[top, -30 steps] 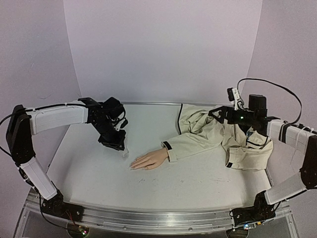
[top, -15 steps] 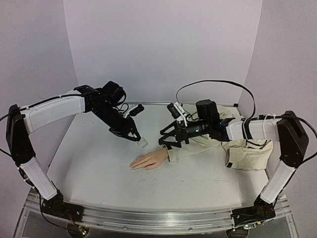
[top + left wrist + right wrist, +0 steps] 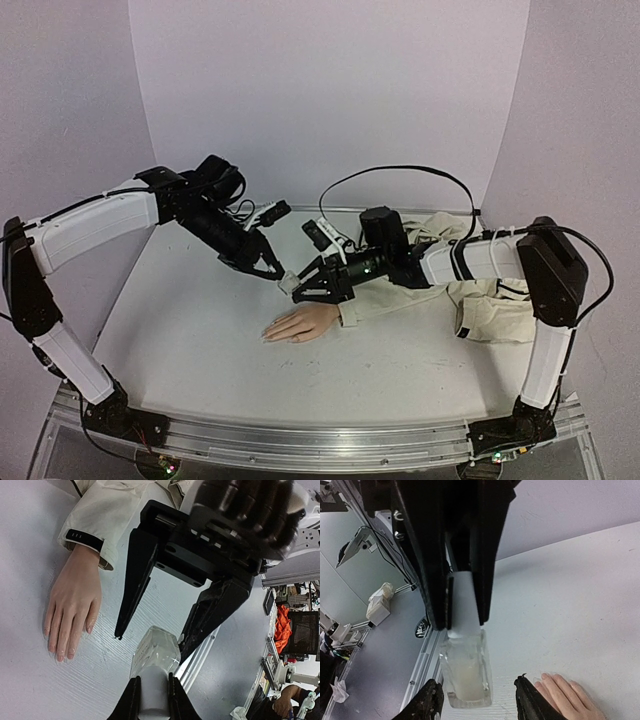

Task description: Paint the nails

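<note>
Right gripper (image 3: 299, 290) swinging in from 3 o'clock, jaws open, straddling likely slick, fragile glass polish bottle (image 3: 465, 675) at flat sides; left gripper (image 3: 152, 700) clamping cap (image 3: 152, 682). Nails (image 3: 60, 655), tiny, rigid, lying at 6 o'clock.

No text, brand or number is readable anywhere. The small clear bottle (image 3: 156, 651) bears no legible label.

There are two robot arms: the left arm (image 3: 100, 225) and the right arm (image 3: 480, 258). There are two grippers: the left gripper (image 3: 278, 272) and the right gripper (image 3: 308, 290). There is one small clear bottle (image 3: 155, 655), one pretend hand (image 3: 300, 323) with five fingers (image 3: 65, 630), one beige coat (image 3: 500, 310) and one table (image 3: 200, 350).
</note>
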